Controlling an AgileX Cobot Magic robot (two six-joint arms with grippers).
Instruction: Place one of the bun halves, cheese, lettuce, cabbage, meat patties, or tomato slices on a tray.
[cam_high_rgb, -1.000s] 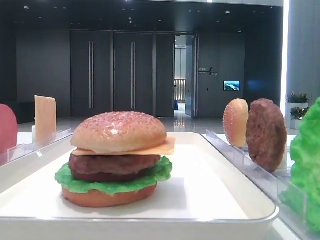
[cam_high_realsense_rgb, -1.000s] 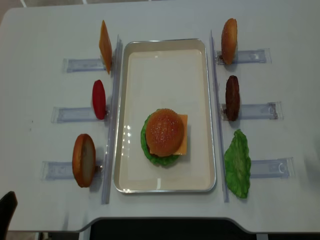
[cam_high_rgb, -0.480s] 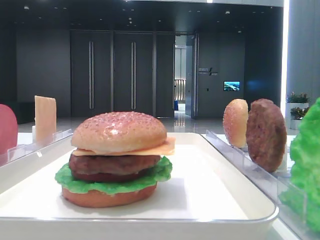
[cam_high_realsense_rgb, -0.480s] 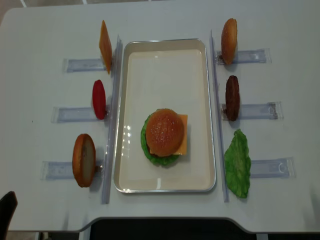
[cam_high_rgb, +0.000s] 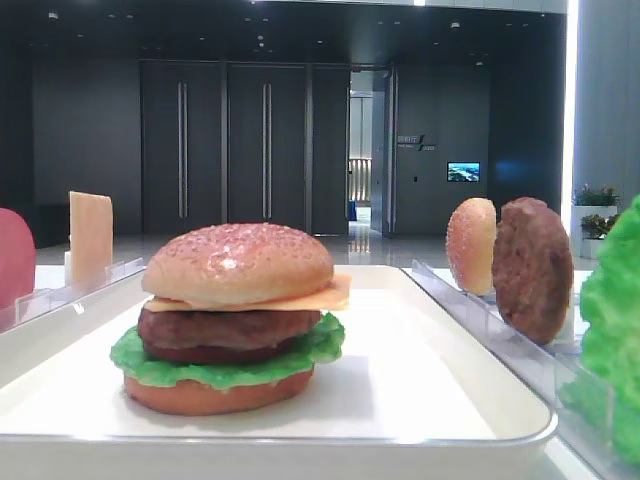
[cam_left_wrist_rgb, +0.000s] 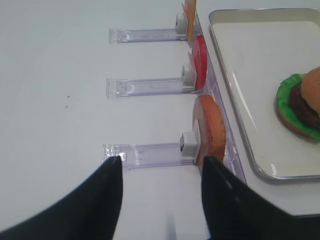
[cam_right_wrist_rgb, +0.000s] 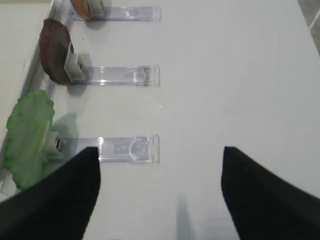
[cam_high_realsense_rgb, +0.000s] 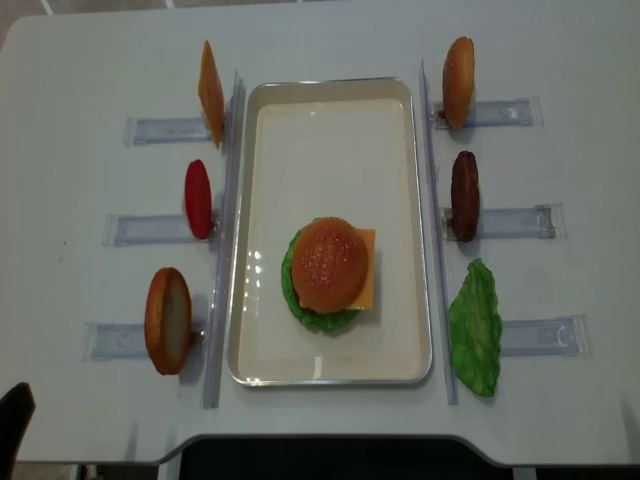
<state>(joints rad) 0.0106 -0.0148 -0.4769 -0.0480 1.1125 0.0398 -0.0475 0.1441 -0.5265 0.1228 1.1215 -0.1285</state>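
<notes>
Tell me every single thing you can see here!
burger stack: one, sesame bun over cheese, patty, lettuce, bottom bun, on the tray
tray: one, white, table centre
cheese slice: one, orange, left rack
tomato slice: one, red, left rack
bun halves: two, brown, left rack and right rack
meat patty: one, dark brown, right rack
lettuce leaf: one, green, right rack
left pincer: black, empty, over the table
right pincer: black, open

Sesame bun top (cam_high_realsense_rgb: 328, 262) capping stacked burger, white tray (cam_high_realsense_rgb: 330, 120)
</notes>
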